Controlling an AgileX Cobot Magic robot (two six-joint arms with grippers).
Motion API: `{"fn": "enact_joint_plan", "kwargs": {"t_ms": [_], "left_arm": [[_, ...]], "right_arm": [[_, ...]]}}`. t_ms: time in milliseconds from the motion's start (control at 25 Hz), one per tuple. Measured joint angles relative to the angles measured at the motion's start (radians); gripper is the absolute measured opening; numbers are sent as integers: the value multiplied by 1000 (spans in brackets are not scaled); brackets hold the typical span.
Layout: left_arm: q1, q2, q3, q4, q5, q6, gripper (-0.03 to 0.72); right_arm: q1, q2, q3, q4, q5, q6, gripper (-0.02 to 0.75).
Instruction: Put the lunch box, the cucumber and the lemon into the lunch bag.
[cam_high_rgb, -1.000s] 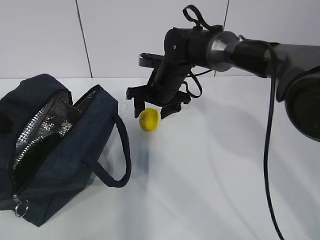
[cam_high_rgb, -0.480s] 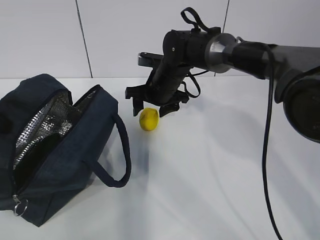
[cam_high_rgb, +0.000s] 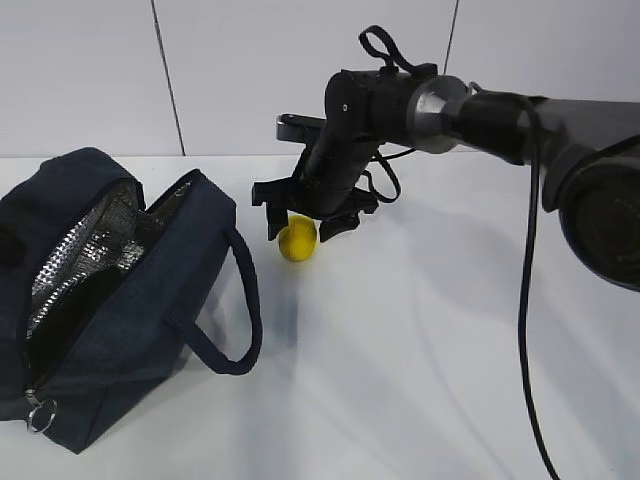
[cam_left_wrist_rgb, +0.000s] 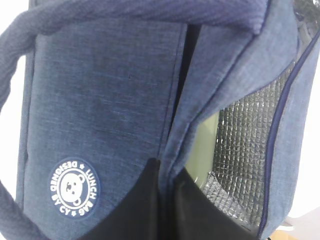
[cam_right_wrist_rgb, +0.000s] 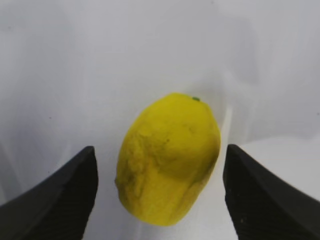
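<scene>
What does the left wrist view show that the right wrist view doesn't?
Only the left wrist view: the dark navy fabric lunch bag, its round bear logo patch, silvery quilted lining, and the left gripper shut on the bag's opening edge. Only the right wrist view: the small yellow lemon on the white table, between the open right gripper fingers. Shared: nothing.

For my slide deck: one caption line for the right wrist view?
Open right claw straddles the lemon lying on the white table, fingers clear of it on both sides.
</scene>
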Motion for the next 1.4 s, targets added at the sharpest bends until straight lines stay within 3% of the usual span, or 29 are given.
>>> {"fn": "enact_joint_plan", "kwargs": {"t_ms": [320, 560, 1400], "left_arm": [[0, 0, 0, 0, 0, 0, -1], [0, 0, 0, 0, 0, 1, -1], [0, 0, 0, 0, 0, 2, -1]], "right_arm": [[0, 0, 0, 0, 0, 0, 561], [0, 0, 0, 0, 0, 0, 462], [0, 8, -2, 2, 5, 0, 356]]}}
